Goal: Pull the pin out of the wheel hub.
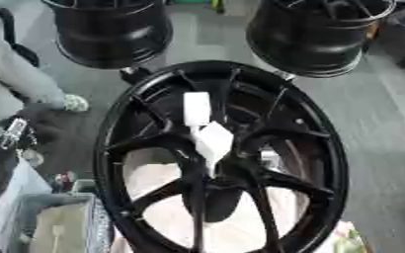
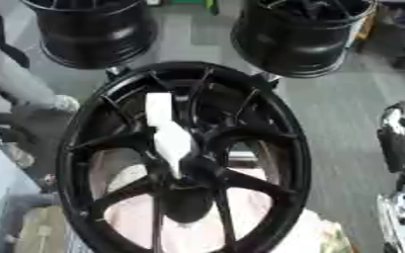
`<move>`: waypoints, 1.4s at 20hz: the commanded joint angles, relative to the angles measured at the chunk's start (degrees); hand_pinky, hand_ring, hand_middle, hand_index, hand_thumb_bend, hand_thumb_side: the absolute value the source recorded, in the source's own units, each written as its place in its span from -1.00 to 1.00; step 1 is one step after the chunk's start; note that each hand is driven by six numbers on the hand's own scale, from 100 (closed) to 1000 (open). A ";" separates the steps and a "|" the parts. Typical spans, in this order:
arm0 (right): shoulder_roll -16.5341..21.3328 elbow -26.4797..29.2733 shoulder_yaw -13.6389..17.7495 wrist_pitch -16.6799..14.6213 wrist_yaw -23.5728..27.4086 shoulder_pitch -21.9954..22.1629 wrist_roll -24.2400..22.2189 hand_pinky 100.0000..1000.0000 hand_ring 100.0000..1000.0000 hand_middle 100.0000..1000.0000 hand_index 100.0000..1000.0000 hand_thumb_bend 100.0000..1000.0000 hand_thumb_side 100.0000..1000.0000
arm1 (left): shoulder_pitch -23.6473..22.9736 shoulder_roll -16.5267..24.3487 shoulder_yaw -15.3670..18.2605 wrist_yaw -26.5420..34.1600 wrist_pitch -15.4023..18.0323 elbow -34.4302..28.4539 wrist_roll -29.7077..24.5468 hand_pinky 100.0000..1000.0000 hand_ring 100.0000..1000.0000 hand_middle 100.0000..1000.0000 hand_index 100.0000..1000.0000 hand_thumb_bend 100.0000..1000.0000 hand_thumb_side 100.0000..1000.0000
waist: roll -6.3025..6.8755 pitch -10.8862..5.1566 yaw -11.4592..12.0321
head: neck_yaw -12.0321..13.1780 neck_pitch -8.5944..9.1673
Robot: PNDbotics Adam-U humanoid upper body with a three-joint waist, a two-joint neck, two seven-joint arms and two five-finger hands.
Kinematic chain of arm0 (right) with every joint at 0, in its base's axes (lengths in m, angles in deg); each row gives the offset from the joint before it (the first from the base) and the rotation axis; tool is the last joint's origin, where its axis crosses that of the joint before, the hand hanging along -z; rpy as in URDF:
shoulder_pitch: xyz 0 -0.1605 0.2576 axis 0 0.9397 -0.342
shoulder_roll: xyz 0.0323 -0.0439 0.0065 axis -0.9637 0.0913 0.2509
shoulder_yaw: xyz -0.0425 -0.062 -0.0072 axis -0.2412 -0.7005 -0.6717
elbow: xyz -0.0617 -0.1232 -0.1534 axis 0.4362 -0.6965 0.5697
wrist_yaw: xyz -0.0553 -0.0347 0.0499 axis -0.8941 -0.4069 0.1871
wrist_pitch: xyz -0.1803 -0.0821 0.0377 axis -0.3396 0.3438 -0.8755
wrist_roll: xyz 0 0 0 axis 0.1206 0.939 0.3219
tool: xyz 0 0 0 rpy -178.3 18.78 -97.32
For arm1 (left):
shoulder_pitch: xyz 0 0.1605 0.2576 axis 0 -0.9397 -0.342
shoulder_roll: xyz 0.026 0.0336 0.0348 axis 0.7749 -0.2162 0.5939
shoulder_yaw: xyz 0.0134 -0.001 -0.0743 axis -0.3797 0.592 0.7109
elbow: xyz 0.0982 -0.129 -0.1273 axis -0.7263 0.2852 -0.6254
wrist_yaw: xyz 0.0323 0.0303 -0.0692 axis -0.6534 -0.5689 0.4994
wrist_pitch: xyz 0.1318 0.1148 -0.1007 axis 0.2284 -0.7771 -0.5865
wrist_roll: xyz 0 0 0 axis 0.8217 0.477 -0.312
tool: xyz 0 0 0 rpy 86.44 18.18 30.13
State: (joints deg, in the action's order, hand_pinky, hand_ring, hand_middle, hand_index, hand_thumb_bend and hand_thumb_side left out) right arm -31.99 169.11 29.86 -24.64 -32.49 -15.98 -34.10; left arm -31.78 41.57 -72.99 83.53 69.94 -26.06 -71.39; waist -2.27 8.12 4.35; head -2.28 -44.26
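**Pin seated in hub, no hand on it yet**

Floor: grey concrete floor [image 1: 379, 128], with two further black rims [image 1: 111, 32] and [image 1: 314, 34] standing at the far side, apart from the work.

Wheel hub [image 1: 318, 148]: large black alloy wheel, multi-spoke, filling the middle of both views, face tilted up toward the camera. Judged heavy and rigid; it should stay put under a pull along the pin's axis, though a sideways tug could rock it on whatever pale surface shows through the spokes.

Pin [image 2: 167, 131]: white piece at the centre of the wheel hub, a flat rectangular upper end, a broader middle, tapering down to a narrow tip at the centre bore. It looks light, stiff and smooth, probably plastic; I cannot tell how deep or how tight it sits. Best hold, in my judgement, is the upper rectangular end, which stands clear of the spokes and offers flat faces for fingers and thumb. Pull along its length; levering sideways risks jamming or snapping the narrow end.

Right hand [image 2: 400, 143]: dark shape with pale edging at the right border of the right eye view, well apart from the pin. Whether its fingers are released or clenched I cannot tell.

Left hand: a dark gripper with silvery metal parts at the left border of the left eye view, well apart from the pin.

Task state: pull not yet begun.
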 commanded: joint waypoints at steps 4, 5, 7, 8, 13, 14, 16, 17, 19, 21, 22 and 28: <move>0.75 0.64 0.58 -0.01 -0.27 -0.37 0.14 -0.10 0.30 0.42 0.53 -1.00 -0.15 | 0.44 0.56 -0.05 0.31 -0.09 -1.43 0.02 0.42 0.12 0.17 0.36 -1.00 0.64 | 0.05 -0.66 0.05 | -0.19 0.14; 0.76 0.64 0.59 -0.01 -0.27 -0.37 0.14 -0.10 0.30 0.42 0.53 -1.00 -0.15 | 0.44 0.56 -0.06 0.31 -0.08 -1.43 0.02 0.42 0.12 0.17 0.36 -1.00 0.64 | 0.05 -0.67 0.05 | -0.19 0.14; 0.78 0.65 0.59 -0.02 -0.29 -0.38 0.12 -0.10 0.30 0.42 0.53 -1.00 -0.15 | 0.47 0.56 -0.06 0.33 -0.07 -1.44 0.01 0.42 0.12 0.17 0.37 -1.00 0.64 | 0.05 -0.67 0.04 | -0.18 0.14; 0.79 0.66 0.59 -0.02 -0.30 -0.38 0.10 -0.10 0.30 0.42 0.53 -1.00 -0.15 | 0.48 0.56 -0.07 0.33 -0.07 -1.44 0.01 0.42 0.12 0.17 0.36 -1.00 0.64 | 0.05 -0.68 0.04 | -0.19 0.14; 0.86 0.69 0.56 -0.01 -0.33 -0.43 0.05 -0.10 0.30 0.42 0.53 -1.00 -0.15 | 0.51 0.55 -0.10 0.34 -0.07 -1.45 0.00 0.42 0.12 0.17 0.36 -1.00 0.64 | 0.04 -0.72 0.07 | -0.18 0.14; 0.94 0.70 0.57 0.02 -0.36 -0.46 0.03 -0.10 0.30 0.42 0.53 -1.00 -0.16 | 0.52 0.55 -0.10 0.35 -0.08 -1.45 -0.01 0.42 0.12 0.17 0.36 -1.00 0.64 | 0.04 -0.73 0.07 | -0.18 0.14; 1.47 0.75 0.54 0.20 -0.48 -0.57 -0.10 -0.10 0.30 0.42 0.54 -1.00 -0.16 | 0.51 0.56 -0.14 0.34 -0.09 -1.43 -0.05 0.42 0.12 0.17 0.36 -1.00 0.64 | 0.02 -0.75 0.11 | -0.17 0.14; 1.92 0.85 0.57 0.34 -0.59 -0.68 -0.20 -0.10 0.30 0.42 0.54 -1.00 -0.16 | 0.52 0.58 -0.15 0.34 -0.08 -1.44 -0.07 0.42 0.12 0.17 0.36 -1.00 0.64 | -0.01 -0.77 0.14 | -0.19 0.14; 2.79 1.12 0.69 0.69 -0.81 -0.93 -0.31 -0.10 0.30 0.42 0.54 -1.00 -0.16 | 0.50 0.60 -0.15 0.33 -0.07 -1.44 -0.08 0.42 0.12 0.17 0.36 -1.00 0.64 | -0.04 -0.79 0.18 | -0.17 0.14; 3.46 1.38 0.77 1.04 -0.98 -1.13 -0.42 -0.10 0.30 0.42 0.54 -1.00 -0.17 | 0.52 0.63 -0.17 0.32 -0.05 -1.44 -0.12 0.42 0.12 0.17 0.36 -1.00 0.64 | -0.06 -0.81 0.18 | -0.15 0.14; 3.61 1.48 0.80 1.19 -1.04 -1.19 -0.45 -0.10 0.30 0.42 0.54 -1.00 -0.17 | 0.57 0.66 -0.17 0.31 -0.03 -1.44 -0.12 0.42 0.12 0.17 0.36 -1.00 0.64 | -0.06 -0.82 0.17 | -0.15 0.14; 3.42 1.49 0.62 1.29 -1.05 -0.92 -0.65 -0.10 0.30 0.42 0.54 -1.00 -0.16 | 4.57 4.55 -1.20 2.61 2.05 -1.78 0.12 0.42 0.13 0.18 0.37 -1.00 0.45 | 0.37 -1.14 -0.22 | -0.48 0.14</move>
State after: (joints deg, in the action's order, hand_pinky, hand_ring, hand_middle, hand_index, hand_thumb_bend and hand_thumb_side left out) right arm -29.98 169.48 30.17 -23.39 -33.02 -16.48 -34.68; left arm -28.09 43.89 -73.87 85.37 71.27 -26.32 -71.32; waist -1.99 7.60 4.20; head -2.53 -44.26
